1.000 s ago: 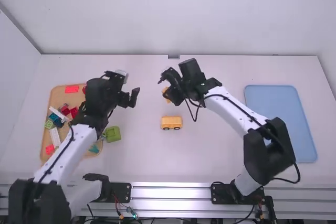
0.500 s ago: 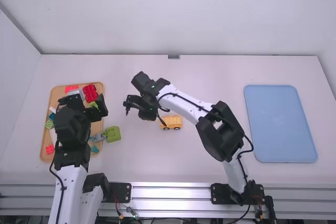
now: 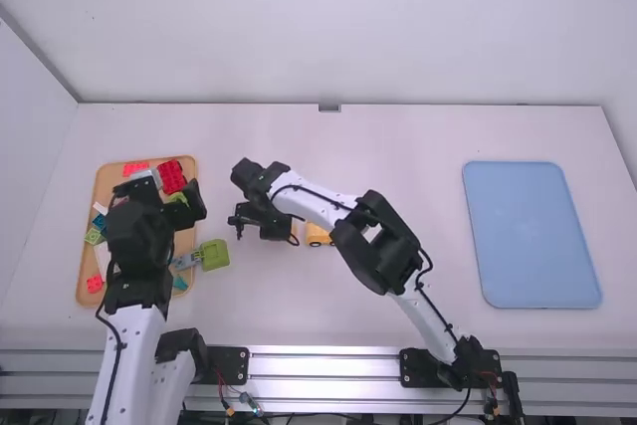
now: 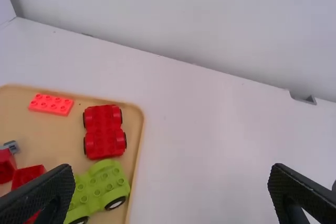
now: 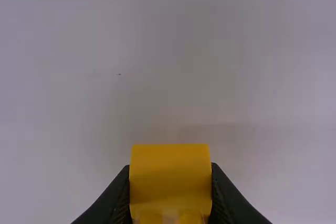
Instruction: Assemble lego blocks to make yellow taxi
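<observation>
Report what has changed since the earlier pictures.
The left gripper moved left to the tan tray, fingers open. The right gripper moved left and nearer the bases, holding a yellow plastic block; whether that grip is new, I can't tell. The yellow wheeled block and blue rectangular tray stayed put.

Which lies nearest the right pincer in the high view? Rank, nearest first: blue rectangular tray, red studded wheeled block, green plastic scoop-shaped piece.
1. Green plastic scoop-shaped piece: just left of the right pincer.
2. Red studded wheeled block: farther left, in the tan rounded tray.
3. Blue rectangular tray: far over to the right.
</observation>
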